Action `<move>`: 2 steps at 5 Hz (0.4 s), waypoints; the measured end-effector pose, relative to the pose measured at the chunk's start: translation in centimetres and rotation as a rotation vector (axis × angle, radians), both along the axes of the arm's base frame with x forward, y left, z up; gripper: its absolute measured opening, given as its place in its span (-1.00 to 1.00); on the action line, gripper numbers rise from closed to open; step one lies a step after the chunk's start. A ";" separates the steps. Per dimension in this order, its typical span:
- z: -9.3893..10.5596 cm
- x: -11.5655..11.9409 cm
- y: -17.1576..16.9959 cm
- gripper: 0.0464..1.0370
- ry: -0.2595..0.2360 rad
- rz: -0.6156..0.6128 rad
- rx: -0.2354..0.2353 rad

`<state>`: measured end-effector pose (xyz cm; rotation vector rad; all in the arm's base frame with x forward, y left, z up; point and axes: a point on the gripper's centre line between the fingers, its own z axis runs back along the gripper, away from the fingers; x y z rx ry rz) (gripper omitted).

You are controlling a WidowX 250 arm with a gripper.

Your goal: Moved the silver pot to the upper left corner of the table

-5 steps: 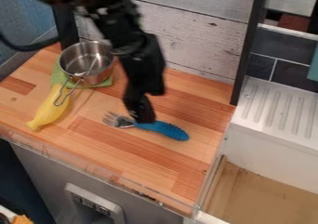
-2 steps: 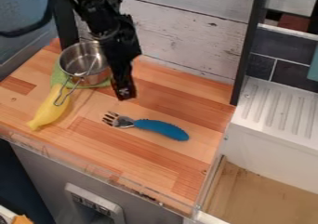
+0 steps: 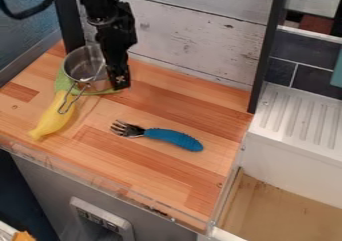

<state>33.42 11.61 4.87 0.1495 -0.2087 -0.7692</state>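
The silver pot (image 3: 84, 64) stands at the upper left of the wooden table (image 3: 133, 167), on a green cloth (image 3: 62, 83), its wire handle angled down toward the front over the top of a yellow banana. Just right of the pot hangs the black gripper (image 3: 119, 85), pointing down and covering part of the pot's right side. Whether the two touch, I cannot tell.
The yellow banana (image 3: 51, 119) lies below the pot. A fork with a blue handle (image 3: 174, 138) rests mid-table. A wooden wall (image 3: 200, 40) runs along the back, a dark post (image 3: 268, 50) and white sink unit (image 3: 294, 125) at the right.
The gripper has moved up and to the left, from above the fork's blue handle to the right side of the pot. Pot, banana and fork have stayed in place.
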 end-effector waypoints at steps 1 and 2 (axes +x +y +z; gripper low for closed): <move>-0.6 0.1 1.5 0.93 0.012 0.054 -0.002; -1.7 -0.3 3.0 0.93 0.053 0.096 -0.009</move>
